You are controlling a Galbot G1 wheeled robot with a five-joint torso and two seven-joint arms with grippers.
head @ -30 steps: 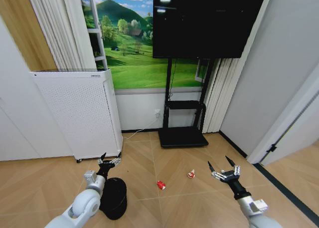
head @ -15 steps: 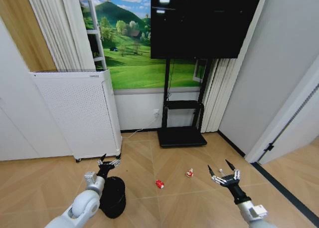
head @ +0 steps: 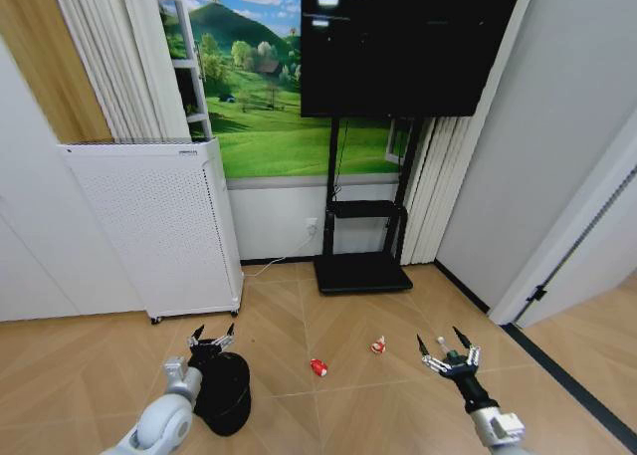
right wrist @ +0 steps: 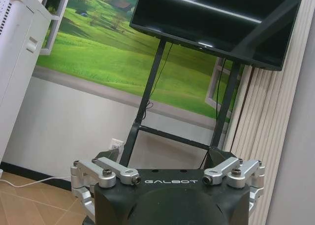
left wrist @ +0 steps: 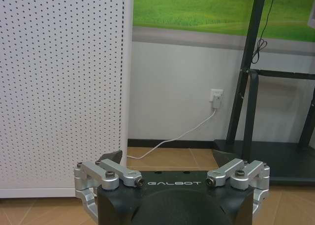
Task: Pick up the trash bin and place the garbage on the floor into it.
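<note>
A room with tan herringbone wood floor point(head: 348, 321). A white perforated cabinet point(head: 154, 226) stands left, beside pale curtains point(head: 109, 57). A green landscape mural point(head: 264, 107) sits behind a black television point(head: 408, 47) on a stand point(head: 363, 271).

left tool point(head: 213, 335) lowered, seemingly nearer trash bin point(head: 224, 395).

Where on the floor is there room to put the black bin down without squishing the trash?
Bare floor lies between the white cabinet and the trash bin, under the left gripper. More lies by the door frame, beyond the right gripper. The middle is crowded: two red-and-white wrappers lie there.
</note>
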